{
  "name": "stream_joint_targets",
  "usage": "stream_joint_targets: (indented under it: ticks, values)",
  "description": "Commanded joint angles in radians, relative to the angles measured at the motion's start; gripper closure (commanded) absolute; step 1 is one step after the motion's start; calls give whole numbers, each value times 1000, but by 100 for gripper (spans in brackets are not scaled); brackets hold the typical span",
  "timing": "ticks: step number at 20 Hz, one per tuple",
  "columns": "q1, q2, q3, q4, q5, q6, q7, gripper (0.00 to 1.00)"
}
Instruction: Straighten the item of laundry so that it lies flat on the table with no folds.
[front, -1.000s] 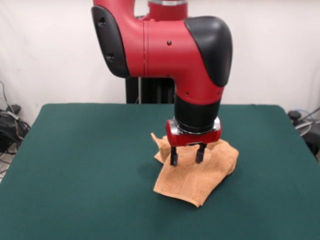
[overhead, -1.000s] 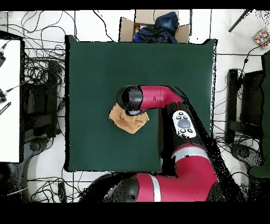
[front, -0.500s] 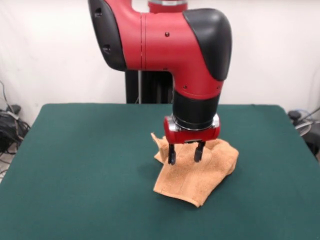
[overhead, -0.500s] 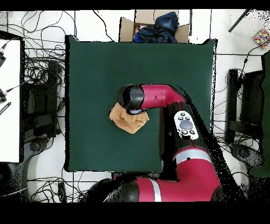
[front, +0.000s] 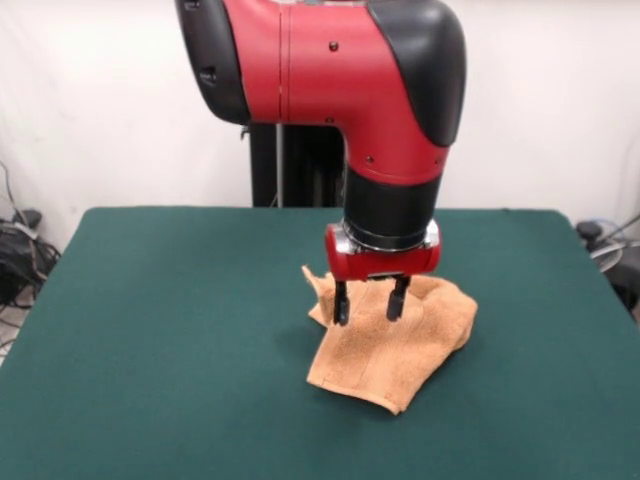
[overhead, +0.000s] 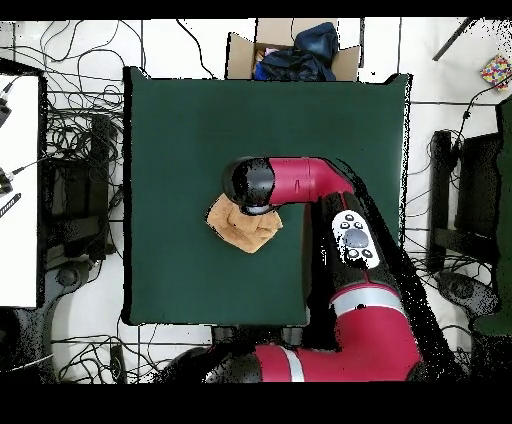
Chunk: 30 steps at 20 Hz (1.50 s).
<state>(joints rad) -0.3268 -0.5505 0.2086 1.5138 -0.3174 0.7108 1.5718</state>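
The orange-tan towel (front: 392, 340) lies crumpled and folded over itself on the dark green table (front: 160, 330), right of centre in the front view. It also shows in the overhead view (overhead: 243, 232), partly hidden under the arm's head. My gripper (front: 369, 312) hangs just above the towel's upper left part, fingers open and pointing down, holding nothing. In the overhead view the gripper is hidden under the arm (overhead: 262, 184).
The red and black arm comes down over the table's middle. In the overhead view a cardboard box with dark cloth (overhead: 292, 52) stands beyond the table's far edge. Cables lie on the floor around the table.
The gripper has risen slightly and drifted a little toward the table's far side in the overhead view. It stays open. The towel has not moved.
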Motion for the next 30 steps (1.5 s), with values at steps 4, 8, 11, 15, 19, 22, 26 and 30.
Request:
stream_joint_targets:
  ticks: [4, 8, 11, 15, 19, 22, 26, 30]
  values:
    - [14, 98, 32, -31, -31, -78, 62, 0]
    - [6, 117, 34, -31, -38, -95, 50, 0]
    - [13, 158, 31, -53, -48, -114, 45, 0]
    - [27, 215, 21, -97, -71, -142, 32, 0]
    - [36, 237, 6, -110, -88, -164, 31, 0]
    - [41, 250, 2, -120, -98, -165, 31, 0]
    - [49, 289, -8, -142, -123, -194, 34, 0]
    - [54, 303, -14, -154, -133, -204, 40, 0]
